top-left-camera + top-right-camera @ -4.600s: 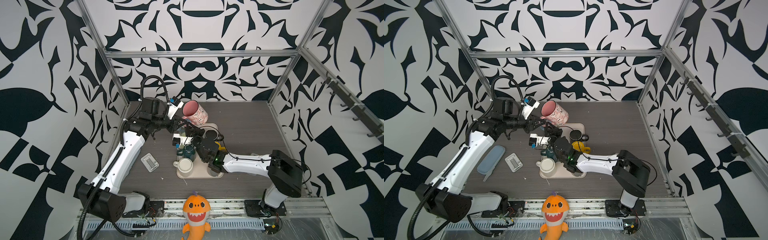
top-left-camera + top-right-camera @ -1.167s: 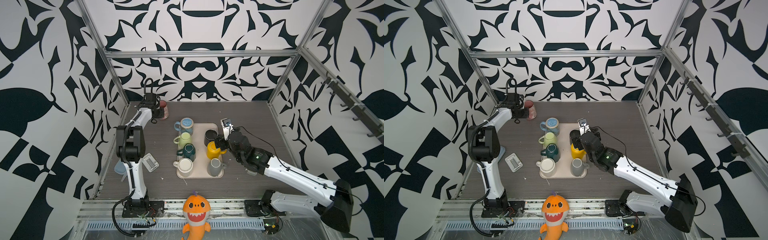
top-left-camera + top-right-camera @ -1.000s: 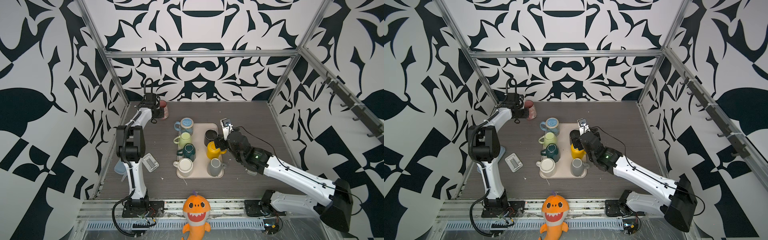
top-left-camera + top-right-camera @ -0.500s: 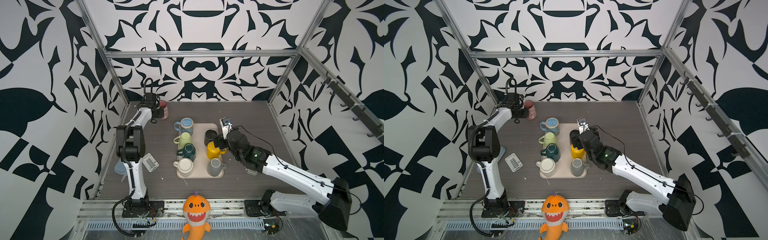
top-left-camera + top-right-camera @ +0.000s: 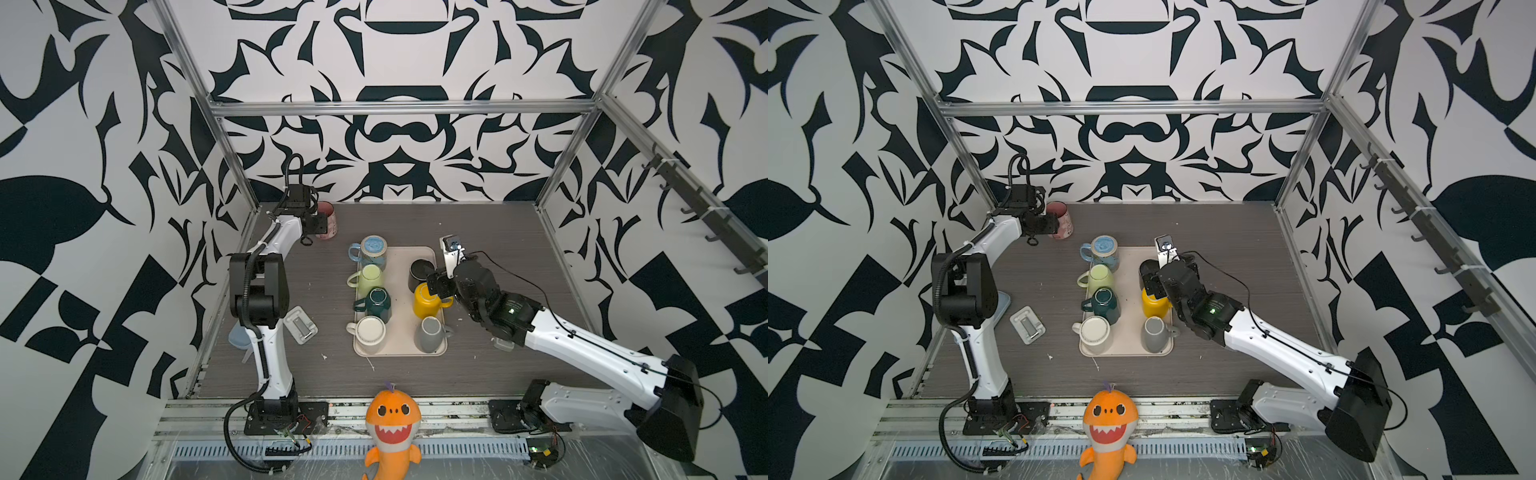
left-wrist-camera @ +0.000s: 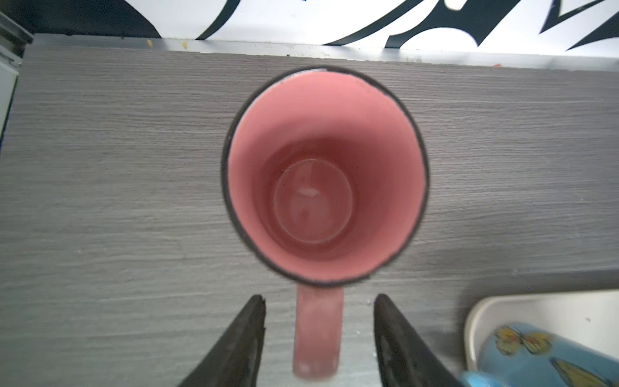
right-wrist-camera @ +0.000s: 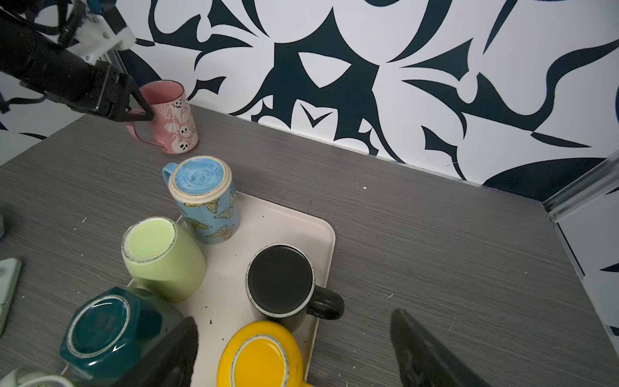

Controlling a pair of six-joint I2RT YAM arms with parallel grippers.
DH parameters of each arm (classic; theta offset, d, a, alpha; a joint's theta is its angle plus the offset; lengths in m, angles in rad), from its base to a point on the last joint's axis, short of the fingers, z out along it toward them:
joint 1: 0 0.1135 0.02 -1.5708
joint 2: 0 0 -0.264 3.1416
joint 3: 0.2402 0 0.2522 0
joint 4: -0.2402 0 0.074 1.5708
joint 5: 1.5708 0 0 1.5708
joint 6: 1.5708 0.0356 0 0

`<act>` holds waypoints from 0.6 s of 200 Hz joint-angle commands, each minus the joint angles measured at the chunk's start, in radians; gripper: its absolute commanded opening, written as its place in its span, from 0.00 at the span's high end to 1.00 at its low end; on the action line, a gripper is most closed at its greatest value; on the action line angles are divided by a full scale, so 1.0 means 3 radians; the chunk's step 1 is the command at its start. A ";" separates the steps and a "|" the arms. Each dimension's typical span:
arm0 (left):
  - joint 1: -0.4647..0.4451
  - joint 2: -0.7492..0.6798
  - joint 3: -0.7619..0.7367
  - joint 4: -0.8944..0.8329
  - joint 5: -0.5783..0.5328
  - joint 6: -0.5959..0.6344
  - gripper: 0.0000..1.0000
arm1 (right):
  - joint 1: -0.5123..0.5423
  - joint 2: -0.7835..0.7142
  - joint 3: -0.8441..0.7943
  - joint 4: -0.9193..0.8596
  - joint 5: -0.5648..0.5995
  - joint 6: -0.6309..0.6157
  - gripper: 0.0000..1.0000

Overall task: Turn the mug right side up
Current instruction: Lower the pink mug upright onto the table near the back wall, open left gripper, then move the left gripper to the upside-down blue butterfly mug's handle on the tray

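The pink mug (image 5: 328, 219) (image 5: 1062, 224) with ghost and pumpkin prints stands upright on the table at the far left back corner, its opening up (image 6: 323, 174). My left gripper (image 6: 320, 298) is open; its jaws stand on either side of the mug's handle (image 6: 318, 335) with gaps on both sides, touching nothing. The right wrist view shows the same mug (image 7: 172, 117) with that left gripper (image 7: 144, 114) by its handle. My right gripper (image 7: 294, 317) (image 5: 436, 284) hangs open and empty over the yellow mug (image 7: 261, 355) and the black mug (image 7: 279, 279).
A beige tray (image 5: 401, 266) in the middle holds several mugs, bases up: blue butterfly (image 7: 204, 194), light green (image 7: 157, 251), dark green (image 7: 100, 325). A small grey device (image 5: 301, 325) lies left of the tray. The back wall runs close behind the pink mug.
My left jaws have opened off the pink mug's handle, leaving the mug standing on the table. Seconds before, that mug was held in the air over the tray. The right arm has moved back to the right and opened its jaws.
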 commanded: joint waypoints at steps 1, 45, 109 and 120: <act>0.0020 -0.0420 -0.0095 0.0045 0.0022 -0.0105 0.42 | -0.0015 -0.0027 0.0072 0.0062 -0.0015 0.0077 0.08; 0.0020 -0.1068 -0.0315 -0.0038 0.0198 -0.0586 0.41 | -0.0030 -0.0009 0.0076 0.0077 -0.0069 0.0129 0.08; 0.0021 -0.1856 -0.1229 0.0228 0.1118 -0.3192 0.42 | -0.0047 0.0131 0.0177 0.0070 -0.0186 0.0237 0.08; 0.0021 -0.1972 -0.1534 0.0487 0.1190 -0.3774 0.43 | -0.0046 0.0142 0.0186 0.0073 -0.0208 0.0245 0.08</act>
